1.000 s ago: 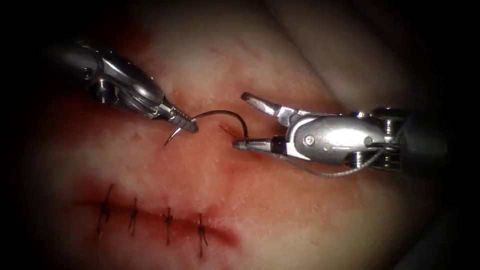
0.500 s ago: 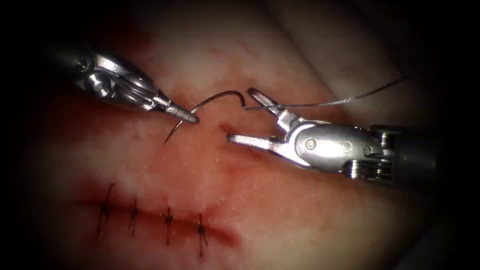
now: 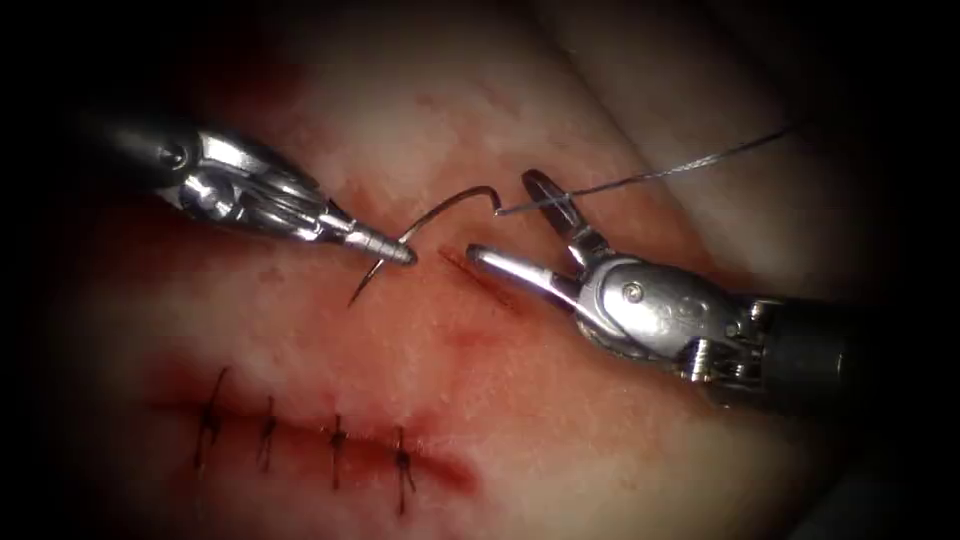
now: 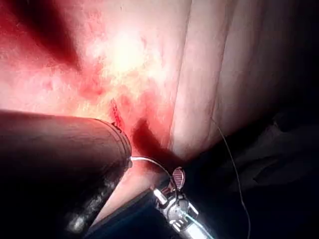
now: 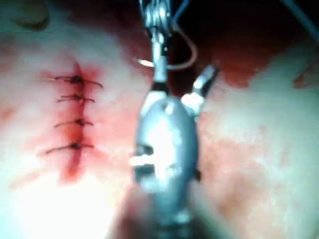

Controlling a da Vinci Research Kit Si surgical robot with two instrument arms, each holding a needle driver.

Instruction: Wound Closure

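Note:
My left tool (image 3: 400, 252) is shut on the curved needle (image 3: 445, 205) about a third of the way back from its point. The point hangs down left of a short red cut (image 3: 478, 278) in the tissue (image 3: 560, 440). The needle's arc rises over the cut, out of the tissue. Thread (image 3: 650, 175) runs from the needle's tail up to the right. My right tool (image 3: 515, 225) is right of the cut, jaws open and holding nothing, with the thread crossing its upper jaw. The left wrist view shows the needle (image 4: 149, 162) and the right tool (image 4: 174, 199). The right wrist view shows the open right tool (image 5: 182, 72).
A longer cut, closed with several dark stitches (image 3: 300, 440), lies at the lower left, with red fluid around it. The same stitches (image 5: 75, 112) appear in the right wrist view. A pale fold of tissue (image 3: 700, 90) rises at the upper right.
The needle's tail has lifted from beside the right tool's lower jaw, and the thread now trails to the upper right. The left tool shifted slightly right. The right tool drew back to the lower right.

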